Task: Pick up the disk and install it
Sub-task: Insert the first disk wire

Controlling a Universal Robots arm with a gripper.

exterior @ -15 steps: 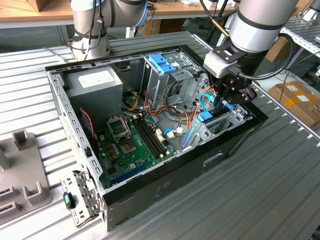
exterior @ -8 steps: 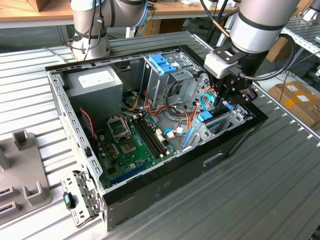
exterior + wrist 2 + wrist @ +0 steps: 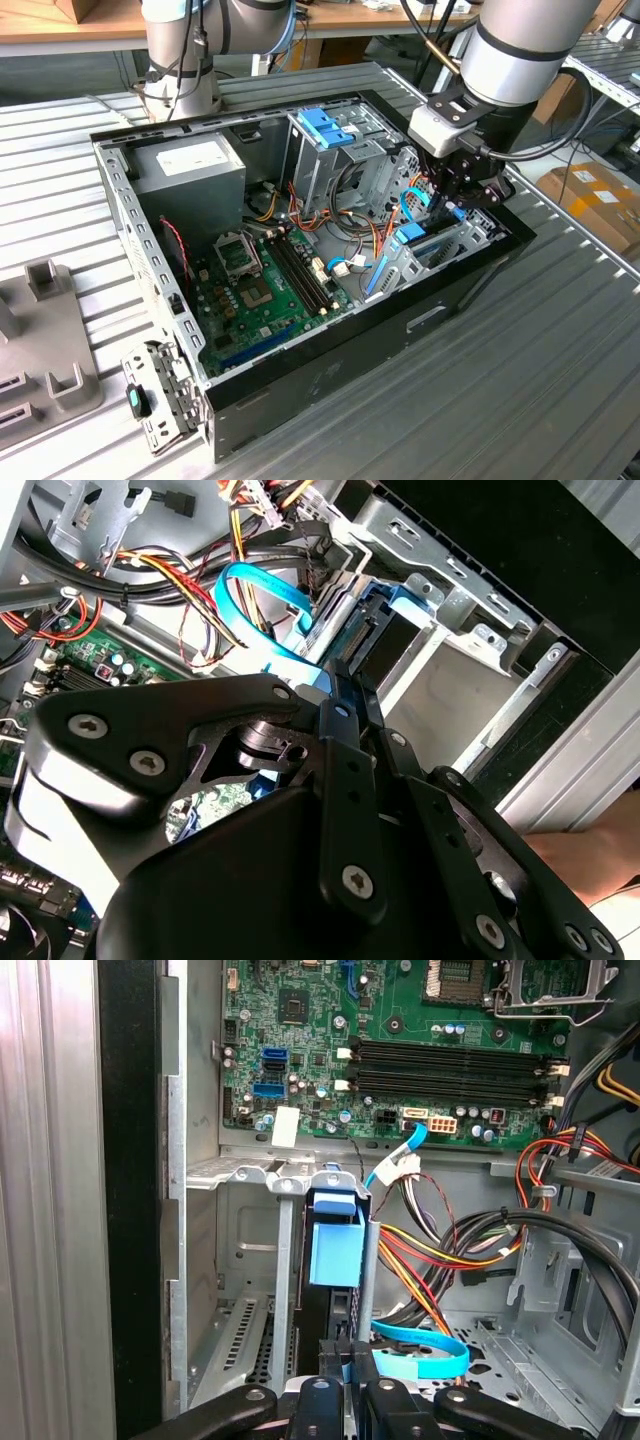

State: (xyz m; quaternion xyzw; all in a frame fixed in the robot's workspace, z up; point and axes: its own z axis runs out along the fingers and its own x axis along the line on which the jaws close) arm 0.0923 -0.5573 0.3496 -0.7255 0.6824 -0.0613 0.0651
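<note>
The disk (image 3: pixel 335 1245) stands on edge in the metal drive bay (image 3: pixel 240 1220) at the corner of the open computer case (image 3: pixel 330 380), framed by its light-blue carrier. In the exterior view the disk (image 3: pixel 410 237) lies low at the case's right end. My gripper (image 3: pixel 347 1390) reaches down into the bay, its black fingers (image 3: pixel 320 1405) drawn close together on the near end of the disk. The second wrist view has the gripper (image 3: pixel 338 680) meeting the disk (image 3: pixel 385 630) just beyond its tips. A blue data cable (image 3: pixel 250 590) loops beside them.
A green motherboard (image 3: pixel 260 290) covers the case floor. A grey power-supply box (image 3: pixel 190 170) sits at the far left corner, and an upright metal cage with a blue bracket (image 3: pixel 325 125) stands mid-back. Bundled coloured cables (image 3: pixel 450 1250) crowd beside the bay. A grey fixture (image 3: pixel 40 330) lies outside the case.
</note>
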